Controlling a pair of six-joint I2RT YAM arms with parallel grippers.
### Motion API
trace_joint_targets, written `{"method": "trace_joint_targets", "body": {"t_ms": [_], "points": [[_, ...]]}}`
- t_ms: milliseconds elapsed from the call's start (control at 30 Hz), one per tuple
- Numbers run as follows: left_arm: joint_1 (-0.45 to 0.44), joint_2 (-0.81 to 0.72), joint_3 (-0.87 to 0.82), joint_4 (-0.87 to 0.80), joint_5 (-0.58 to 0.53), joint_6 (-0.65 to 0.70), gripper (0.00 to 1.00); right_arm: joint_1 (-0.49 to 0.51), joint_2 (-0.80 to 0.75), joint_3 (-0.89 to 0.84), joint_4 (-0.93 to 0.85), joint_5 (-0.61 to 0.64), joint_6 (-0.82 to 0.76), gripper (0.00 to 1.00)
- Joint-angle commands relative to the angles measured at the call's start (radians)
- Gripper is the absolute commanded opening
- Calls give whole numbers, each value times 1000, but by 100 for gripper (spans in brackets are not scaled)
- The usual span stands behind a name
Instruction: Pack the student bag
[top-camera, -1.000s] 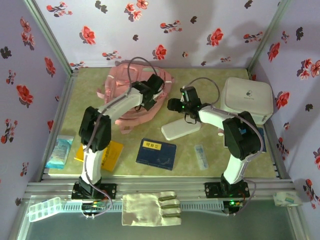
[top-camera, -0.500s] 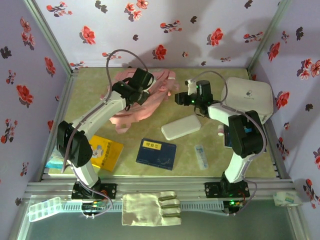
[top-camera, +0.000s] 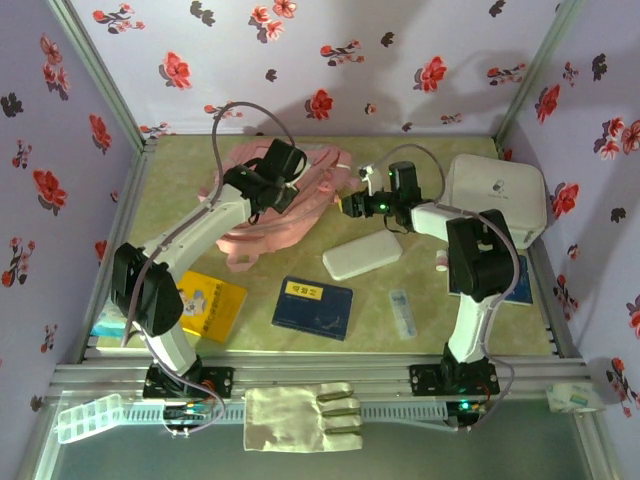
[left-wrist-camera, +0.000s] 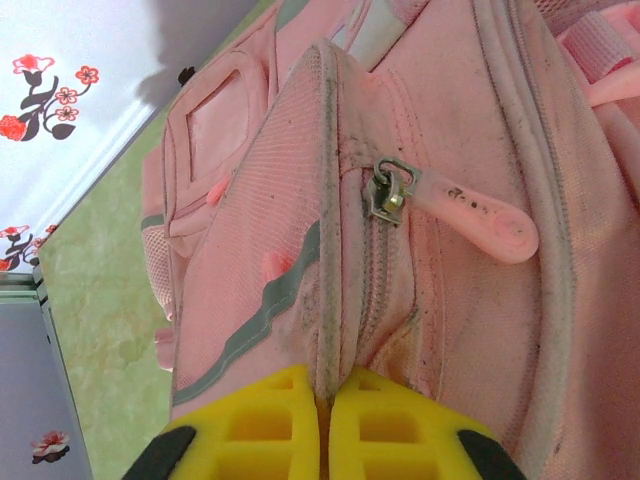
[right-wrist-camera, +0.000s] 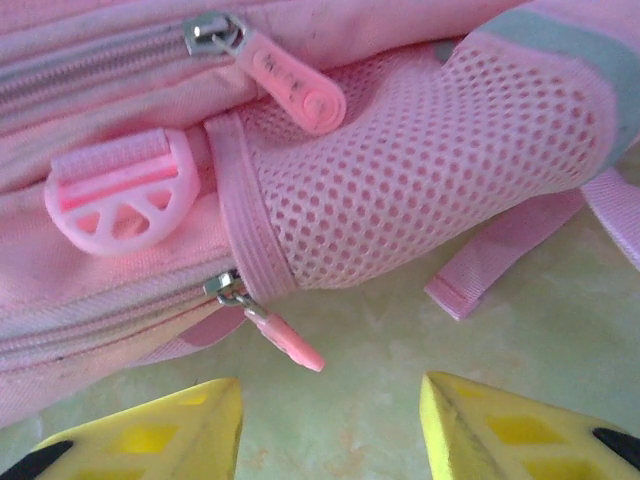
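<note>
The large soft pink fabric student bag (top-camera: 300, 218) lies on its side at the far middle of the pale green surface (top-camera: 180, 200), between the two arms and left of the white rounded hard box (top-camera: 495, 200). The left fingers (left-wrist-camera: 325, 400) are pressed together, pinching a raised ridge of the bag's pink fabric beside a zip line, just below a metal slider with a long pink rubber pull (left-wrist-camera: 470, 210). The right fingers (right-wrist-camera: 328, 385) are spread apart with nothing between them, low over the surface at the bag's right edge. They face a small pink zip tab (right-wrist-camera: 285, 342), a pink mesh side pocket (right-wrist-camera: 420, 180) and a pink plastic buckle (right-wrist-camera: 120, 195). A white flat rounded case (top-camera: 362, 255) lies nearer the arm bases.
</note>
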Motion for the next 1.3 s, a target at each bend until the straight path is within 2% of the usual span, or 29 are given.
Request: {"method": "trace_joint_targets", "body": {"t_ms": [0, 300, 367, 433, 533, 667, 933, 1167, 1267], "points": [[5, -70, 29, 91, -20, -9, 0, 16, 24, 19, 28, -52, -44, 53], [5, -55, 48, 80, -10, -15, 0, 34, 88, 91, 46, -81, -43, 45], [5, -52, 50, 81, -10, -20, 0, 38, 90, 89, 59, -102, -61, 39], [5, -46, 54, 80, -11, -23, 0, 39, 88, 78, 81, -128, -75, 26], [5, -23, 80, 68, -10, -39, 0, 38, 66, 50, 92, -103, -89, 15], [3, 26, 122, 48, -13, -82, 0, 39, 5, -21, 110, -72, -104, 4], [-3, 146, 227, -3, -14, -173, 0, 80, -123, -153, 106, -20, -110, 2], [-11, 252, 300, -47, -1, -247, 0, 200, -230, -260, 155, 68, -56, 4], [-9, 302, 347, -75, 34, -313, 0, 259, -251, -311, 236, 101, 11, 4]]}}
